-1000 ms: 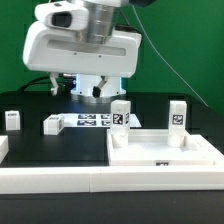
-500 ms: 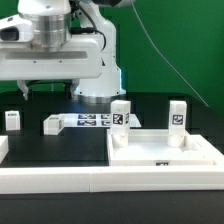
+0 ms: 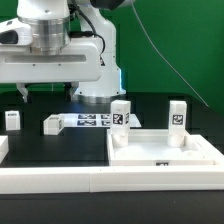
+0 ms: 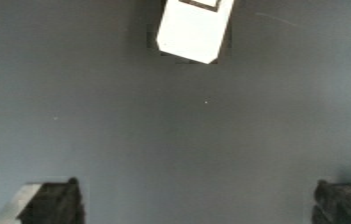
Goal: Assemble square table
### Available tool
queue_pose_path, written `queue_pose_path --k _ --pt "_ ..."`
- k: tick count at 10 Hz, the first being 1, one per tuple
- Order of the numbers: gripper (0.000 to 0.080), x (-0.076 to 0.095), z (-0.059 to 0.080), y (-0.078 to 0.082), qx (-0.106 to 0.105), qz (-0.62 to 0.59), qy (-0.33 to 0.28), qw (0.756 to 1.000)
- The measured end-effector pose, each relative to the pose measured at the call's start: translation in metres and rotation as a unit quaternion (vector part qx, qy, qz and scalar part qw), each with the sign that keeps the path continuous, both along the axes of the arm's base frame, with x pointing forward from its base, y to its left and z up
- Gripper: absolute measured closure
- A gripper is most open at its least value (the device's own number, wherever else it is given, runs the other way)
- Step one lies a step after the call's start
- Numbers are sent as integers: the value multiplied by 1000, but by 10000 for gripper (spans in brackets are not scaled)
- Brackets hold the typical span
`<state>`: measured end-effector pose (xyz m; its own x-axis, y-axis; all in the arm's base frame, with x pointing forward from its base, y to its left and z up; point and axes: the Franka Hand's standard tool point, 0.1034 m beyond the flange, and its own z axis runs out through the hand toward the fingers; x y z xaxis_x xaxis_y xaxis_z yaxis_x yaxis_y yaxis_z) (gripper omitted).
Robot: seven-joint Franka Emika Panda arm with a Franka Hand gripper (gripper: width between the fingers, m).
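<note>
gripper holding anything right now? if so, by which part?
Nothing. The gripper is open, with only bare black work surface between its jaws; a white table leg lies apart from them, untouched.

No word, brand name or number is legible anywhere. The only signs are black-and-white square tags: one each on the far-left and right-hand legs, two each on the second and third legs, one on the slab (image 3: pixel 130 160), on its front edge, and several on the marker board (image 3: pixel 95 120). Their patterns look too small to decode.
</note>
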<state>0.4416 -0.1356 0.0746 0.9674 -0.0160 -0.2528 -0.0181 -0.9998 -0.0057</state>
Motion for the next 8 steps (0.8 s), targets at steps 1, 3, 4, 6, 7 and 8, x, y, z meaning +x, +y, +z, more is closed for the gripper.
queue_pose_path --k 1,3,4,6,7,8 --pt "150 -7 -7 -2 -10 -30 10 999" --pt "150 -12 -14 -5 -12 -41 25 999" --pt "150 -11 -16 -7 -11 -31 21 999" --pt "150 -13 -16 -5 -8 -31 36 999" --pt "150 -13 -17 -6 -9 -30 35 999" --pt "150 -21 -22 -7 -5 -30 57 998"
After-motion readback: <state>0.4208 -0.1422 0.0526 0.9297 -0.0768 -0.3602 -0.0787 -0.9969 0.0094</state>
